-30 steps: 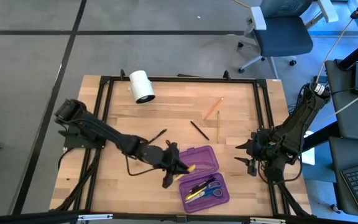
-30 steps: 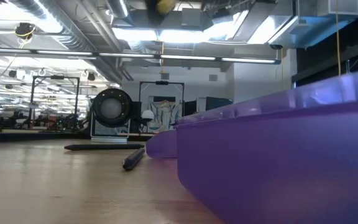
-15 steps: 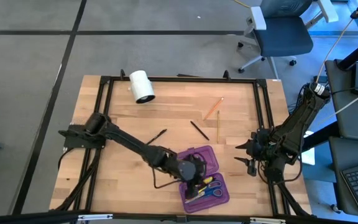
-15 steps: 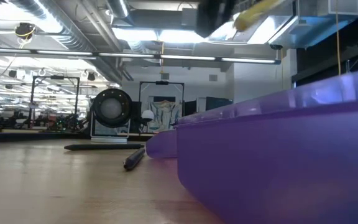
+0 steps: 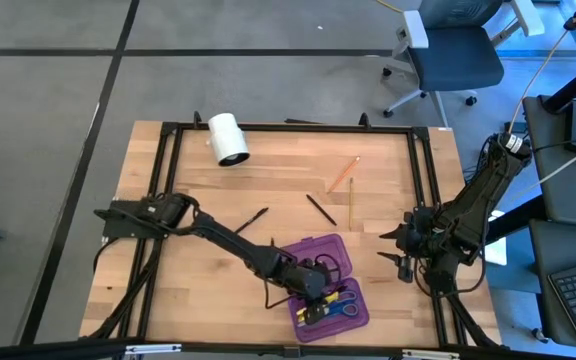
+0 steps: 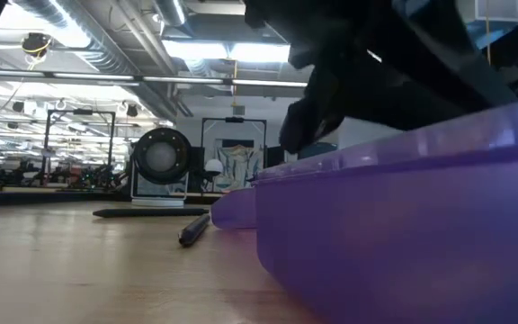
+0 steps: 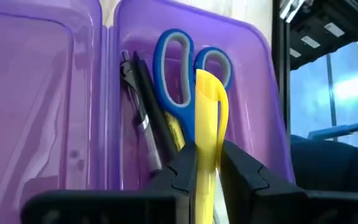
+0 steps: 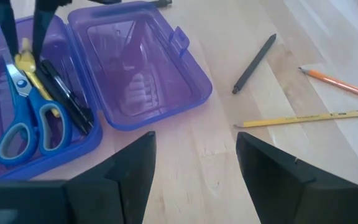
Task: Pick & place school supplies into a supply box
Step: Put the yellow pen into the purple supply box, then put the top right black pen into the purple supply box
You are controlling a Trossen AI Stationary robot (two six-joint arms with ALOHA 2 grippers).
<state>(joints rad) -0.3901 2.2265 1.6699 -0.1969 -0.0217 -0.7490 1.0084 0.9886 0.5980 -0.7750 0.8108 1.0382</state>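
Observation:
The purple supply box (image 5: 326, 283) lies open near the table's front edge. Its near half (image 7: 253, 74) holds blue-handled scissors (image 7: 178, 81) and a black pen (image 7: 146, 115). My left gripper (image 5: 313, 292) hangs low over that half, shut on a yellow pen (image 7: 209, 99). My right gripper (image 5: 398, 250) stands open at the table's right side with nothing between its fingers. On the bare wood lie two black pens (image 5: 253, 220) (image 5: 320, 208), a yellow pencil (image 5: 350, 200) and an orange pencil (image 5: 344, 172). My left gripper pinches the yellow pen's shaft (image 7: 207, 134) between its two fingers. The pen runs along the fingers and sticks out past their tips. The fingers (image 8: 41, 28) slant down from the table's left. The pen's free end (image 7: 209, 84) hangs over the scissors; whether it touches them I cannot tell.
A white roll (image 5: 228, 138) lies at the far left of the table. The box's lid half (image 8: 138, 65) lies flat on the far side of the filled half. A black frame (image 5: 168, 180) runs round the tabletop. Bare wood lies between the box and my right gripper.
My left gripper has carried the yellow pen from beside the box's left side toward the table's right and near edges. It has sunk and tipped further down, and it now hangs low over the box's near half. It has stayed shut on the pen.

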